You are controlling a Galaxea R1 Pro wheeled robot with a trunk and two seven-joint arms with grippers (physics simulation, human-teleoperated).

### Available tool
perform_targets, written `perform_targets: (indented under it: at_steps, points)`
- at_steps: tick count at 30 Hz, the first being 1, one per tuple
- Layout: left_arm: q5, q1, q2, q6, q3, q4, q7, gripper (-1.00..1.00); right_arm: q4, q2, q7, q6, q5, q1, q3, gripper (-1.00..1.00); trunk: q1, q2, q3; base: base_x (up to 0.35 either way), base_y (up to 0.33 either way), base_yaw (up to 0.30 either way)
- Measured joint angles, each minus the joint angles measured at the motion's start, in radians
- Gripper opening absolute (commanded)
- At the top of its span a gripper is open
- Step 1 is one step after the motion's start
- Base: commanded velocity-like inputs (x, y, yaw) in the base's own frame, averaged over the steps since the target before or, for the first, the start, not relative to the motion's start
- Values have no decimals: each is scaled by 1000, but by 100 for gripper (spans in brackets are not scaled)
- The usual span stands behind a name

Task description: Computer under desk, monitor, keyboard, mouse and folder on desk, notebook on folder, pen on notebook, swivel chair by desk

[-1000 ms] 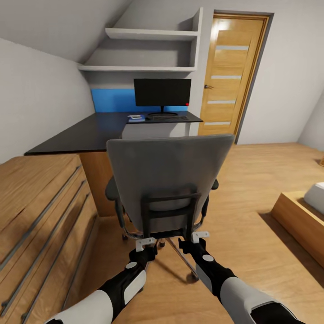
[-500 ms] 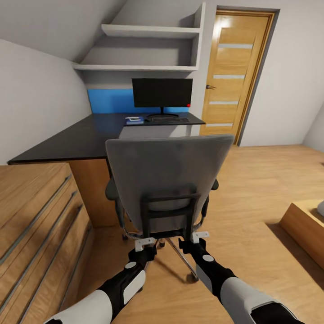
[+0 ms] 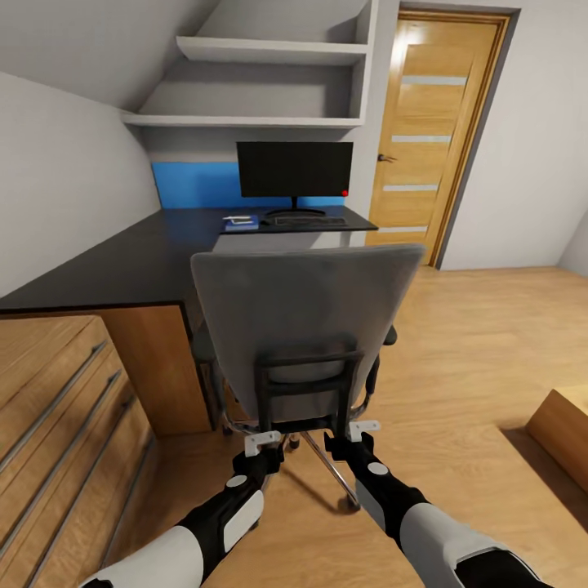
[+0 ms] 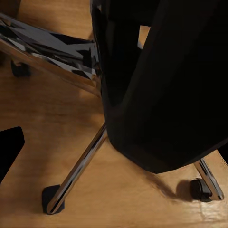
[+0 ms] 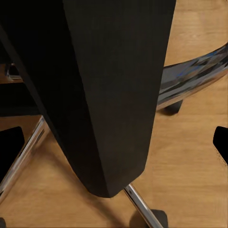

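The swivel chair [image 3: 302,314] stands right in front of me, its grey back toward me. My left gripper [image 3: 263,445] and right gripper [image 3: 359,433] sit at the bottom of its black back frame [image 5: 109,95]. Both are open, each with a frame bar between its fingers. The chrome base [image 4: 78,168] rests on the wood floor. Beyond the chair, the black desk [image 3: 122,261] holds the monitor [image 3: 295,169], the keyboard [image 3: 310,220] and the mouse [image 3: 265,221]. The blue folder [image 3: 250,223] has the pale notebook [image 3: 238,219] on it. The pen is too small to make out. The computer is hidden.
A low wooden drawer unit [image 3: 57,408] runs along my left. A wooden door [image 3: 429,139] is at the back right, and white wall shelves [image 3: 269,53] and a blue wall panel [image 3: 192,184] are above the desk. A wooden bed corner [image 3: 563,425] juts in at the right. Open floor lies right of the chair.
The whole view has moved forward. The chair keeps its place before my grippers, so it has rolled toward the desk with me. The drawer unit and bed have slid toward the picture's edges.
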Motion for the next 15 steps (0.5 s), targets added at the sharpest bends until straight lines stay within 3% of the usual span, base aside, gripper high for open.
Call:
perform_targets:
  at_steps: [15]
  points:
    - [2,0,0,0,0,0,0,100,0,0,0,0,0,0,0,100,0,0,0,325,0,0]
